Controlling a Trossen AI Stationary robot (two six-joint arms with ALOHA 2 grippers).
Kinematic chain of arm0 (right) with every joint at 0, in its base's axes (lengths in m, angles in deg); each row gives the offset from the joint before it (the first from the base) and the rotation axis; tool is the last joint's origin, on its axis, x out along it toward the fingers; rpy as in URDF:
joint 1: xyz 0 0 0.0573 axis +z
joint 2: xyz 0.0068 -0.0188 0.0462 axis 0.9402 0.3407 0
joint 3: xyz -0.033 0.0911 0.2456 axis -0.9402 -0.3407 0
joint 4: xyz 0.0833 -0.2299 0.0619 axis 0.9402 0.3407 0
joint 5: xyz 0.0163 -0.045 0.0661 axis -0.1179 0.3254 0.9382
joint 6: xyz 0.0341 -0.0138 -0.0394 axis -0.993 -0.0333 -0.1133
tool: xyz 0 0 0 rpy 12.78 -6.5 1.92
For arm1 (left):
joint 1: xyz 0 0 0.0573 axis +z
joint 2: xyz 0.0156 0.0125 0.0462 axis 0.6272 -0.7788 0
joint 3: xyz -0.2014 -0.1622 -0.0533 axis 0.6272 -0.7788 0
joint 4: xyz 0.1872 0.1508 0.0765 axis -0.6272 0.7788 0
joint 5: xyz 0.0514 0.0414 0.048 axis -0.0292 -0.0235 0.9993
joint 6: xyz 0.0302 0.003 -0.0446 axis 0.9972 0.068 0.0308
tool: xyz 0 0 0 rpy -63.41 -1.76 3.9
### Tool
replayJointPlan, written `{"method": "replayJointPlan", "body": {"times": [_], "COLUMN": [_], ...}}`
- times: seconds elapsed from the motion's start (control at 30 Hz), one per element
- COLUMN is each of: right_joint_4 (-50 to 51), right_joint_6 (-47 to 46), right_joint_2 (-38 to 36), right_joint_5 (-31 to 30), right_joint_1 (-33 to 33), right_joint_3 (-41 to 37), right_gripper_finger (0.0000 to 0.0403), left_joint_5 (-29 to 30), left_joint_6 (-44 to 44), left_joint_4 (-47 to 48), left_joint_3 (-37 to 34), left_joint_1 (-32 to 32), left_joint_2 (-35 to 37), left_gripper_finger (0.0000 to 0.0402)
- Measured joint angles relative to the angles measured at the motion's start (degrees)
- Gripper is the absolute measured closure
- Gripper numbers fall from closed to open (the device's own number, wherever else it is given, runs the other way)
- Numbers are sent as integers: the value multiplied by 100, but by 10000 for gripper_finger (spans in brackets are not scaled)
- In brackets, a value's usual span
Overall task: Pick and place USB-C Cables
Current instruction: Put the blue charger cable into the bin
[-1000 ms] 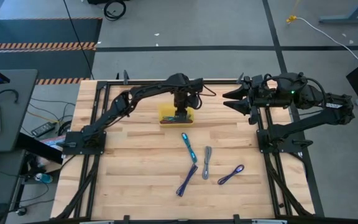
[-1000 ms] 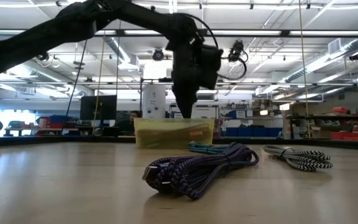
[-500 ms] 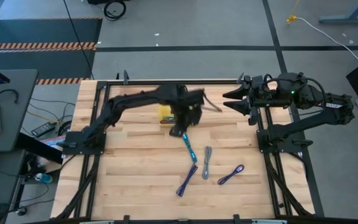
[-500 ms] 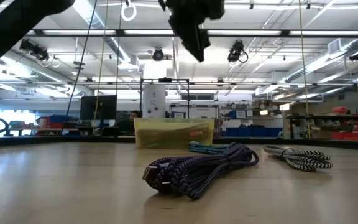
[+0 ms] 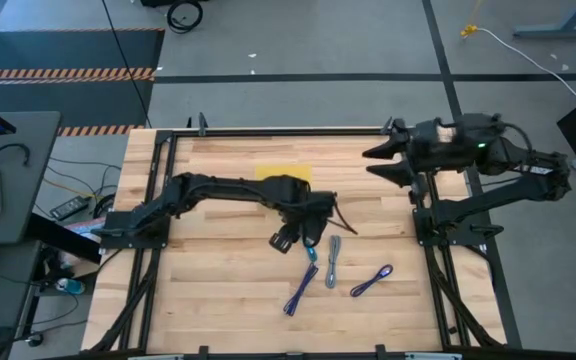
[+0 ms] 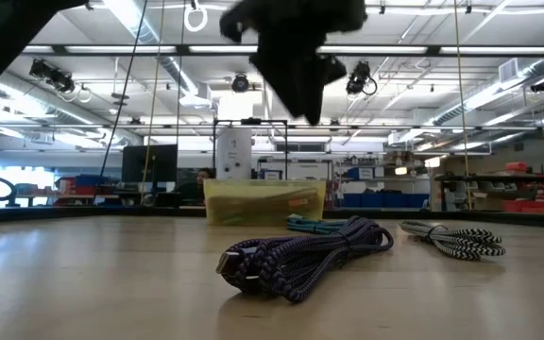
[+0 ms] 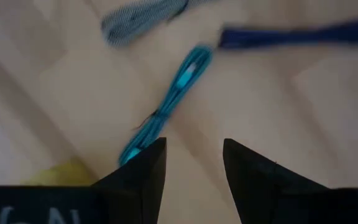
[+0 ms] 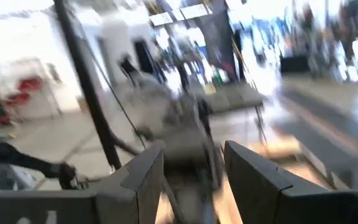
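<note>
Several folded USB-C cables lie flat on the wooden table: a teal one (image 7: 166, 106) (image 5: 311, 254), a grey one (image 5: 334, 262) (image 7: 142, 18), a purple one (image 5: 371, 281) and a blue-purple one (image 5: 298, 292) (image 7: 297, 34). My left gripper (image 5: 295, 243) (image 7: 194, 149) hangs part open above the teal cable's far end and touches nothing. In the low view it (image 6: 296, 66) is a dark blur high over the cables. My right gripper (image 5: 368, 163) (image 8: 194, 155) is moving, part open, at the table's right far corner.
A small yellow tray (image 5: 283, 172) (image 6: 264, 201) stands toward the table's far side, behind the left gripper. The table is ringed by a black frame (image 5: 268, 131). Bare wood lies left of the cables and along the near edge.
My left gripper has risen out of the yellow tray and swung toward the table's near edge. It now hovers over the teal cable. The cables on the table have kept their places.
</note>
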Motion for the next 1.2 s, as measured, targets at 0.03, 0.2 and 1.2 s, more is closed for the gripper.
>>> {"method": "replayJointPlan", "body": {"times": [0.03, 0.2, 1.2], "right_joint_4": [-248, -1119, -1137], "right_joint_6": [109, 502, 511], "right_joint_2": [-43, -453, -1675], "right_joint_5": [94, 515, 574], "right_joint_1": [0, -71, -129], "right_joint_3": [1, 2, 4], "right_gripper_finger": [227, 227, 227], "left_joint_5": [143, 393, 338], "left_joint_6": [137, 414, 1927], "left_joint_4": [-160, -979, -2684], "left_joint_3": [-198, -1169, -1927], "left_joint_1": [-14, -18, -11], "left_joint_2": [4, -3, -386], "left_gripper_finger": [237, 237, 237]}}
